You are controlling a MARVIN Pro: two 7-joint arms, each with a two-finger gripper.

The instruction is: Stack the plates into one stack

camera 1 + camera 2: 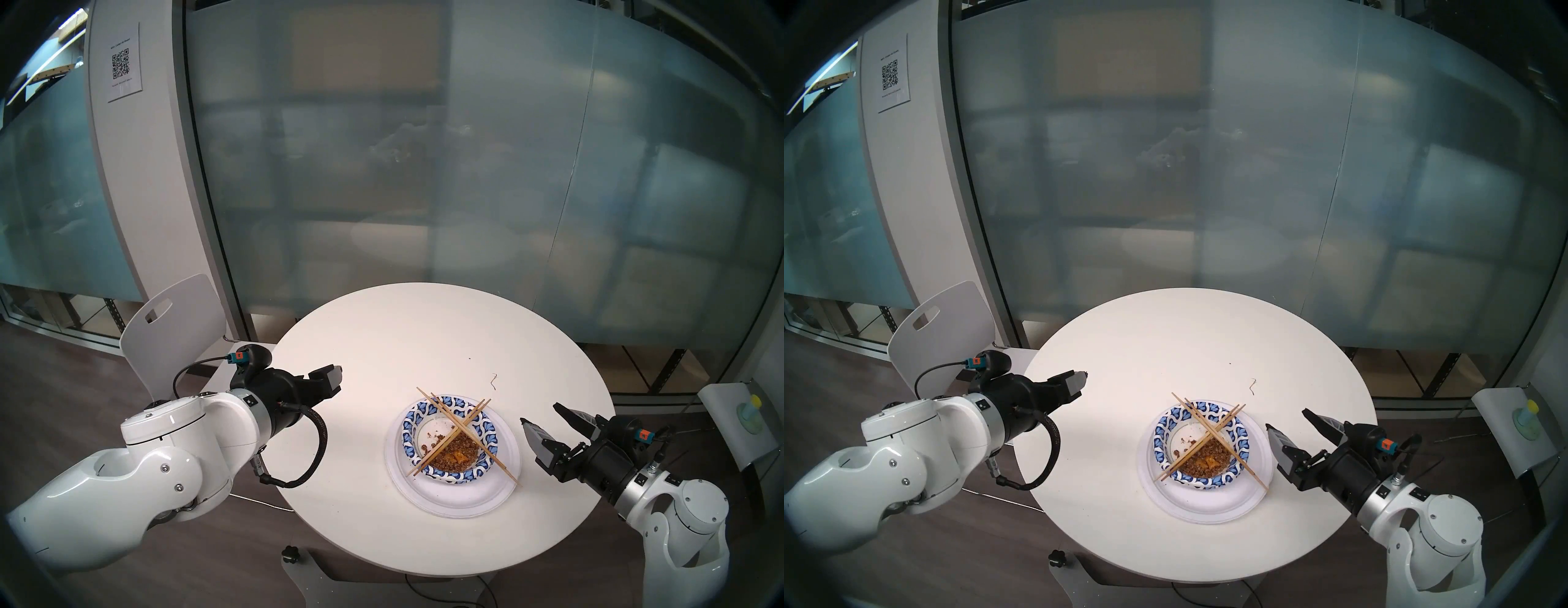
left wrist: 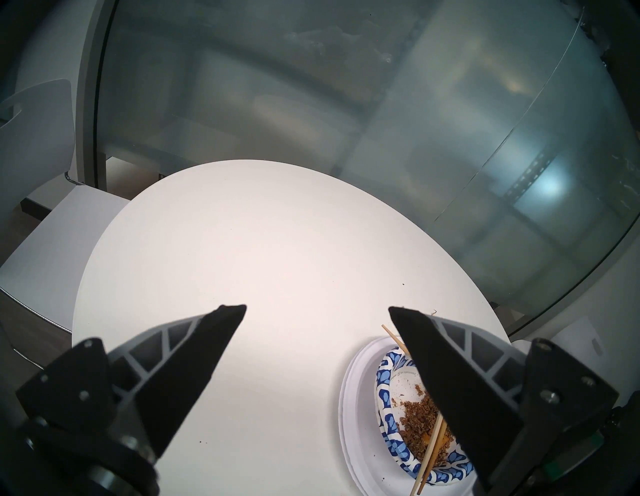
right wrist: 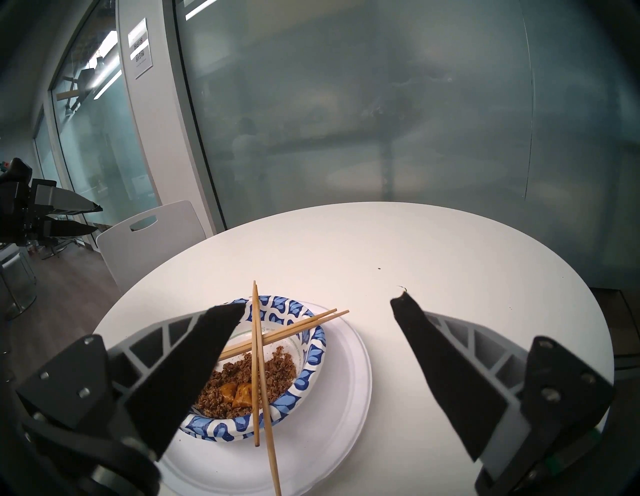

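Toward five o'clock on the round white bench (image 1: 382, 339) we see the stack (image 1: 452, 450): a blue-patterned dish (image 1: 449, 437) sits on wide white plates (image 1: 458, 492), off-centre toward eleven o'clock. How many dishes lie beneath we cannot count; in the left wrist view layered white rims show at the stack's nine o'clock edge, and that pincer's own finger hides its right part. Brown crumbled food (image 1: 452, 450) with an orange piece fills the dish's near half. Two pairs of chopsticks (image 1: 456, 431) lie crossed over it, one tip overhanging the white rim at four o'clock. At three o'clock, just beside the stack, the right pincer (image 1: 539, 414) hangs released, holding nothing. At nine o'clock, well apart, the left pincer (image 1: 335, 375) is foreshortened in the head views; its wrist view shows the jaws spread and bare.
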